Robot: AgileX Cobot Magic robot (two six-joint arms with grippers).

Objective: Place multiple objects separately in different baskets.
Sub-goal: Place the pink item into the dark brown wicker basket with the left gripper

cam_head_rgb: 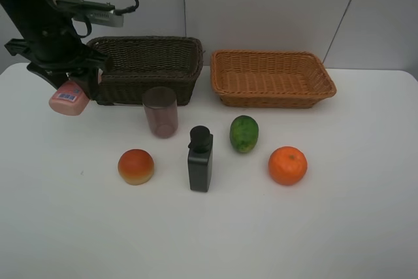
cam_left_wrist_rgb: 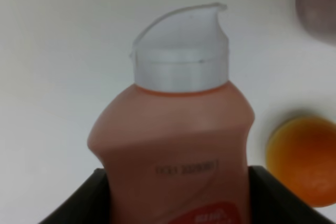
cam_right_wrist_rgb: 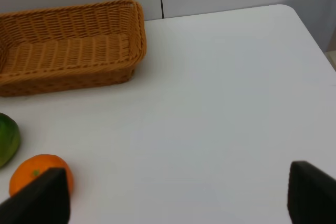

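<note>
Pink bottle [cam_head_rgb: 68, 99] hangs at upper left, clamped in my left jaws just beside the dark basket [cam_head_rgb: 144, 73], for dropping in, I judge; right jaws gape empty over white desk [cam_right_wrist_rgb: 220, 103].

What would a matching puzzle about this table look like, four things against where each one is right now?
Things:
1. pink bottle
2. purplish cup
3. black bottle
4. orange

Places:
a. between the red-orange fruit and the green fruit
b. held in the left arm's fingers
c. just in front of the dark brown basket
d. farthest right of the loose items

Pairs: 1-b, 2-c, 3-a, 4-d.
</note>
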